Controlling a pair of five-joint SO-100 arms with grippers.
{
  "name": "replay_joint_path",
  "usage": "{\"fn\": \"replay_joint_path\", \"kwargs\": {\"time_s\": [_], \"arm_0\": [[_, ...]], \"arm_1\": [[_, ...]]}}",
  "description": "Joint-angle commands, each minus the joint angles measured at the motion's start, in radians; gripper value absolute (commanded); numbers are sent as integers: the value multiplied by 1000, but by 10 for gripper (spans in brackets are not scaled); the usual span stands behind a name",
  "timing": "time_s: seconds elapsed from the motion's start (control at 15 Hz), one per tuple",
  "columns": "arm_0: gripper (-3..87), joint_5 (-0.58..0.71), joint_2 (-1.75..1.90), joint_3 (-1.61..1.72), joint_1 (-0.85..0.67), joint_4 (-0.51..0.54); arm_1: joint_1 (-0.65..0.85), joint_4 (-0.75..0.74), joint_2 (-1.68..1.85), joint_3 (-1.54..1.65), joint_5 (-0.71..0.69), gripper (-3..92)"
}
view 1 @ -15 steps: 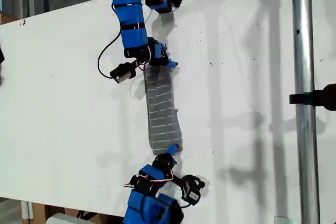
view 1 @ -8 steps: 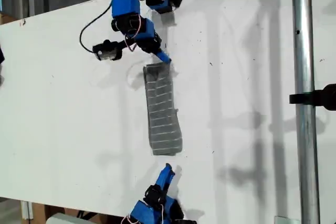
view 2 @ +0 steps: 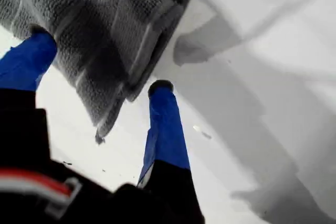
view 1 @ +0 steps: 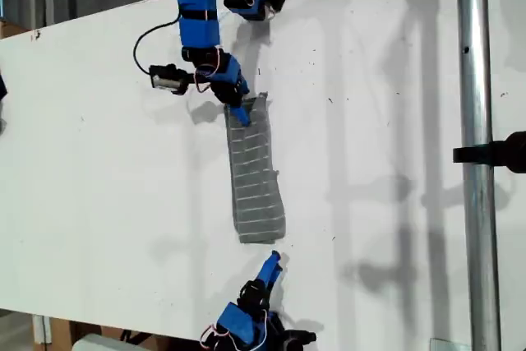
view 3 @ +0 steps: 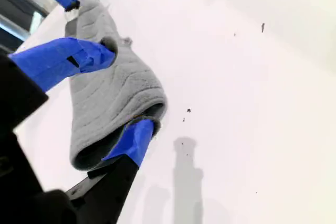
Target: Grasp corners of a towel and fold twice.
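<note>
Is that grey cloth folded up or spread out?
Folded. The towel lies as a narrow strip, and its end shows doubled layers in the second wrist view.

My first gripper [view 1: 240,113], blue-fingered, wrist bent down onto one short end of dark grey striped towel [view 1: 256,178], jaws apart straddling edge. My second gripper [view 1: 271,265] just off opposite end, jaws apart.

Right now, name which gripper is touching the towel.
My first gripper, open astride the towel's end nearer the exterior view's top; my second gripper hangs clear of the other end.
</note>
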Motion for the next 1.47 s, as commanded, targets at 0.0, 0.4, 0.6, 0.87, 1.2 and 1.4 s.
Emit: {"fn": "replay_joint_path", "kwargs": {"time_s": [0.0, 0.4, 0.6, 0.87, 1.2, 1.4], "arm_0": [[235, -18, 8, -6, 0, 12], [243, -21, 8, -9, 0, 49], [241, -26, 8, -17, 9, 49], [240, -52, 8, -3, 20, 44], [242, -60, 8, 5, 20, 38], [242, -58, 8, 0, 18, 40]], "arm_1": [[2, -3, -284, -242, -8, 365], [-32, 195, -594, -664, -17, -1], [-52, 373, -207, -449, -11, -2], [-196, 782, 554, -132, 212, -2], [-167, 299, 488, -107, 69, -2], [-133, -124, 278, -97, 12, -2]]}}
